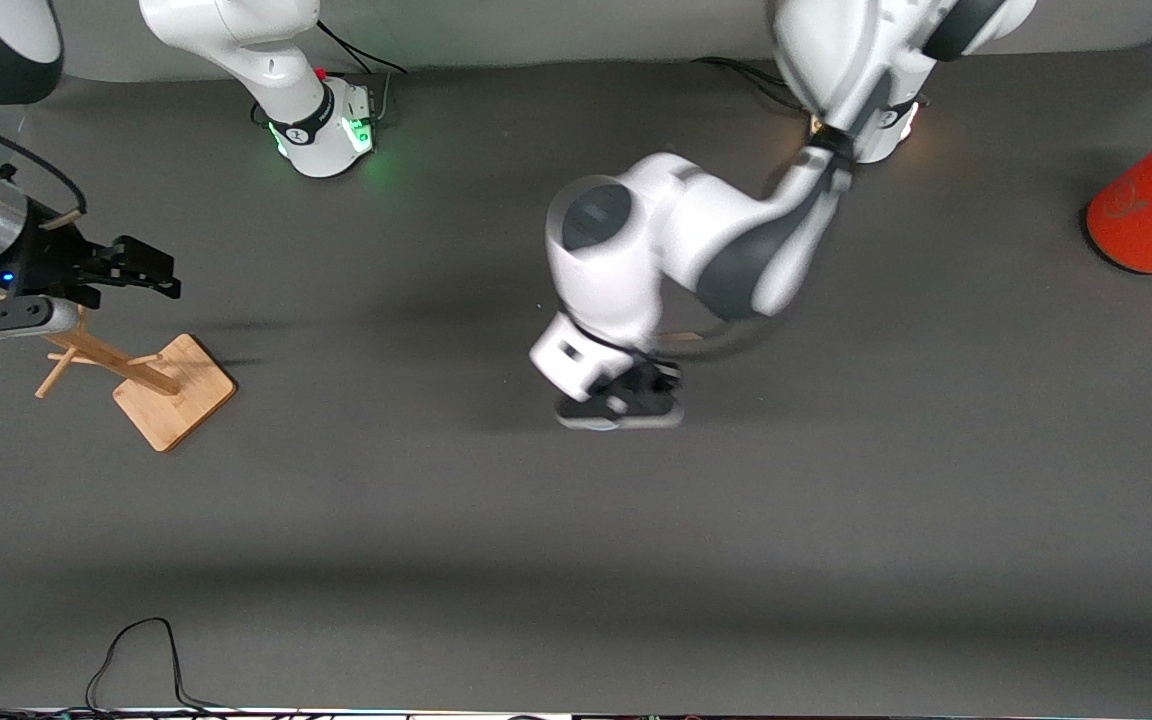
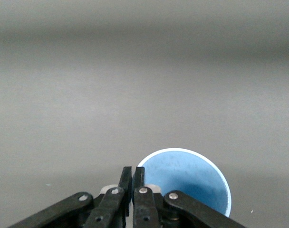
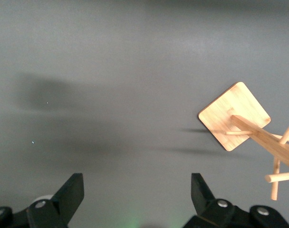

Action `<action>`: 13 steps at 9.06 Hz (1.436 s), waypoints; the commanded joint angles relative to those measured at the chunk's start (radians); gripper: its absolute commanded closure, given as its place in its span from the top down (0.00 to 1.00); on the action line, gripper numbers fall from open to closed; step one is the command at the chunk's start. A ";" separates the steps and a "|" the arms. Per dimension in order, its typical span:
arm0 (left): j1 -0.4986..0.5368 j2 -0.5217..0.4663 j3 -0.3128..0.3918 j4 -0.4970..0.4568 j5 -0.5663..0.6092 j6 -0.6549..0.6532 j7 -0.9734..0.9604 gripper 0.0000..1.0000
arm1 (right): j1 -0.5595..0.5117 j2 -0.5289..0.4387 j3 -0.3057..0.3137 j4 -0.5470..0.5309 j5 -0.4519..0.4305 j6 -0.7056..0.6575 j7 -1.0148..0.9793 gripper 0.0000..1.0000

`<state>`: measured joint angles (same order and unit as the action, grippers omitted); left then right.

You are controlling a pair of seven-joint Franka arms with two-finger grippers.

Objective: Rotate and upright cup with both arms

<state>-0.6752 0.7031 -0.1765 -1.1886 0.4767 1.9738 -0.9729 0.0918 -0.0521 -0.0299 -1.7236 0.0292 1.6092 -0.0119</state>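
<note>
The left gripper is up in the air over the middle of the table, and its 2 fingers are pinched nearly together on the rim of the cup. The cup is light blue, and the left wrist view looks right into its open mouth, so it seems to be held by its thin edge only. In the front view the left arm covers the cup, but the cup is held clear of the table. The grip looks small, I think, so the cup could slip out or swing around when the arm turns it, and it might drop and roll away. If the fingers squeeze too hard, the cup could pop out sideways. The right gripper waits up in the air at the right arm's end of the table, with its 2 fingers spread wide and nothing in them. It hangs over a wooden stand with pegs and a square base, and the stand sits well apart from the cup, so it should not get in the way. A big orange-red can stands at the left arm's end, also well apart. Some black cables lie at the table edge nearest the front camera.
</note>
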 commanded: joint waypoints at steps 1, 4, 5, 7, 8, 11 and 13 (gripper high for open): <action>-0.059 -0.040 0.022 -0.178 0.237 0.103 -0.223 0.00 | -0.058 -0.127 0.050 -0.139 -0.009 0.058 -0.013 1.00; -0.104 -0.092 0.018 -0.378 0.527 0.135 -0.538 0.00 | -0.053 -0.092 0.048 -0.091 -0.008 0.057 -0.011 1.00; -0.144 -0.076 0.018 -0.390 0.609 0.123 -0.676 0.00 | -0.053 -0.083 0.048 -0.083 -0.008 0.055 -0.010 1.00; -0.176 -0.065 0.022 -0.452 0.739 0.096 -0.844 0.00 | -0.053 -0.075 0.048 -0.074 -0.008 0.055 -0.006 1.00; -0.202 -0.054 0.022 -0.489 0.776 0.090 -0.922 0.00 | -0.055 -0.074 0.050 -0.073 -0.008 0.055 -0.006 1.00; -0.211 -0.043 0.015 -0.503 0.807 -0.006 -0.994 0.98 | -0.055 -0.063 0.050 -0.060 -0.008 0.054 -0.005 1.00; -0.198 -0.051 0.011 -0.435 0.619 -0.010 -0.794 1.00 | -0.053 -0.060 0.050 -0.060 -0.008 0.054 -0.005 1.00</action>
<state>-0.8710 0.6778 -0.1732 -1.6546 1.2026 1.9765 -1.8831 0.0500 -0.1269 0.0078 -1.8078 0.0292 1.6665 -0.0119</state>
